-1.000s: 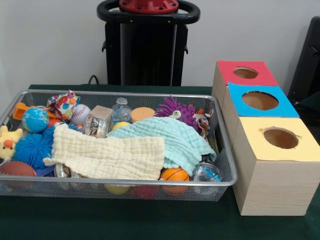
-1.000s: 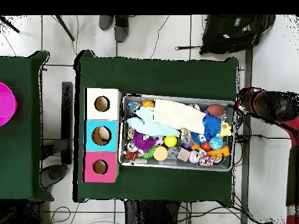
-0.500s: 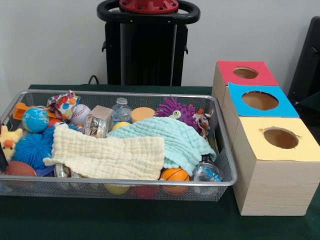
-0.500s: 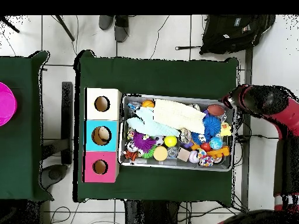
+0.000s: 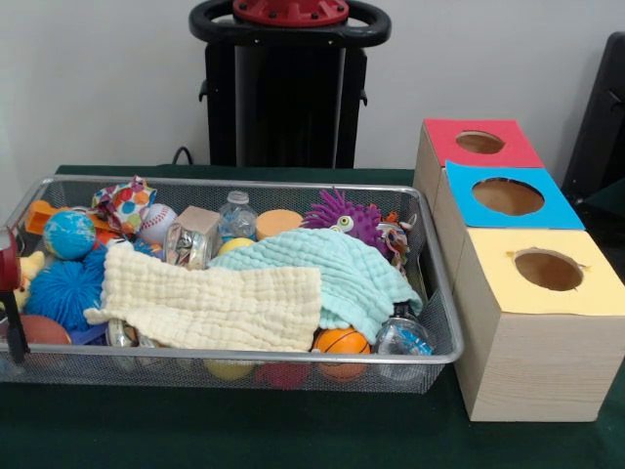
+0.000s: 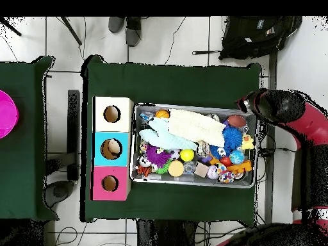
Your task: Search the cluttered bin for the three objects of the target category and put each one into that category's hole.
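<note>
Arm swung closer over wire bin's 2 o'clock corner; claw state unreadable; advise lifting cream cloth first to expose targets

Partly hidden items, bin and arm
Two cloths bury toys mid-bin; arm cut off at front view's left edge, gripper state unreadable.
</note>
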